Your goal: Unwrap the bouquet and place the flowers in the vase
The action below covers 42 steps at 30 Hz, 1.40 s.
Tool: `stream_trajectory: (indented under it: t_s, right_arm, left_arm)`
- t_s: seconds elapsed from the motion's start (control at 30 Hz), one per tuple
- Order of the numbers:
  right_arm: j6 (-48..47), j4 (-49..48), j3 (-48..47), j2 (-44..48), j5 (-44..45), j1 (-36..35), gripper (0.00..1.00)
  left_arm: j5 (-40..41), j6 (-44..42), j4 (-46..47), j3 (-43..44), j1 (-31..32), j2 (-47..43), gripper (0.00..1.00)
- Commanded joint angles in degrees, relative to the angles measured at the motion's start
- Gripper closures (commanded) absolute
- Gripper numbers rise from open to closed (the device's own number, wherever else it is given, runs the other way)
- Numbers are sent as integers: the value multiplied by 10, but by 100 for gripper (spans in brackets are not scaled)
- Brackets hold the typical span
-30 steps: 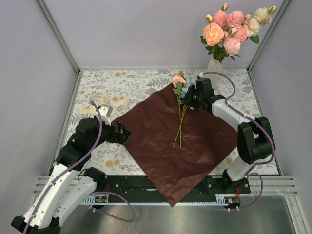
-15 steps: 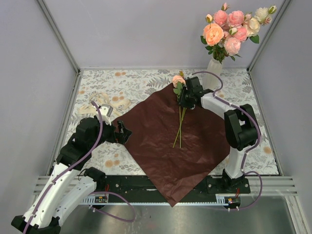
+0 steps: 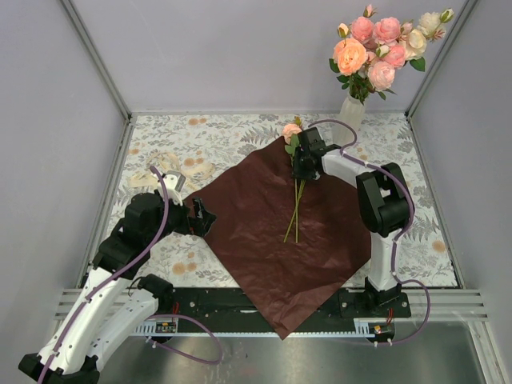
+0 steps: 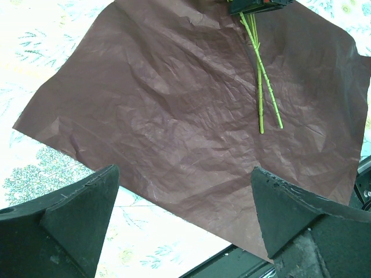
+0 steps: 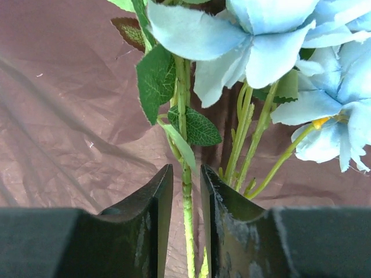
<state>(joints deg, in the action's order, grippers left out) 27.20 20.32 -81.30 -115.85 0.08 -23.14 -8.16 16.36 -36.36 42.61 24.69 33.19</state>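
The bouquet's maroon wrapping paper (image 3: 280, 232) lies spread flat on the table. On it lie loose flowers: a peach rose (image 3: 292, 130), pale blue roses (image 5: 255, 35) and long green stems (image 3: 296, 208). My right gripper (image 3: 302, 164) is low over the stems just below the blooms. Its jaws straddle one green stem (image 5: 186, 220) with a narrow gap on each side, and are closing. The cream vase (image 3: 352, 108) stands at the back right, holding several roses (image 3: 380, 48). My left gripper (image 4: 184, 179) hovers wide open and holding nothing over the paper's left edge (image 4: 69, 139).
A cream ribbon (image 3: 164, 172) lies loose on the floral tablecloth (image 3: 232, 136) at the back left. Grey walls close in the left, back and right sides. A metal rail (image 3: 256, 304) runs along the near edge under the paper's front corner.
My right gripper has lowered onto the stems below the blooms, and its jaws have narrowed around one stem. The left arm and the paper have not moved.
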Motion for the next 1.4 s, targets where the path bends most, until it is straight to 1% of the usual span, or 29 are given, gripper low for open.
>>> stream_trajectory:
  t_s: [0.0,0.1,0.23,0.27,0.57,0.73,0.83,0.93,1.1,1.23,1.37]
  right_arm:
    - [-9,-1,-26,-3,1,-9,68]
    - [-16,-19,-19,11,1,-9,77]
    - [-21,-52,6,48,-19,-9,97]
    - [-20,-63,16,62,-24,-9,100]
    - [-5,-198,134,199,-82,-9,100]
    - [-31,-340,227,294,-104,-11,100]
    - [-76,-448,292,363,-108,-12,100]
    - [-143,-515,344,431,-92,-12,100]
    - [-231,-685,426,495,-88,-11,100]
    - [-268,-755,454,526,-78,-11,100]
    - [-340,-802,463,548,-48,-11,100]
  left_arm:
    - [-1,1,23,3,2,0,1]
    - [2,2,24,3,1,-1,1]
    - [2,2,23,3,2,-1,1]
    - [2,2,23,3,2,-1,1]
    - [0,2,23,3,2,0,1]
    - [0,2,24,3,2,-1,1]
    - [-1,2,24,4,2,-1,1]
    - [-1,2,24,3,2,0,1]
    - [0,3,24,3,2,-1,1]
    - [0,3,24,3,2,-1,1]
    - [0,3,24,2,2,-1,1]
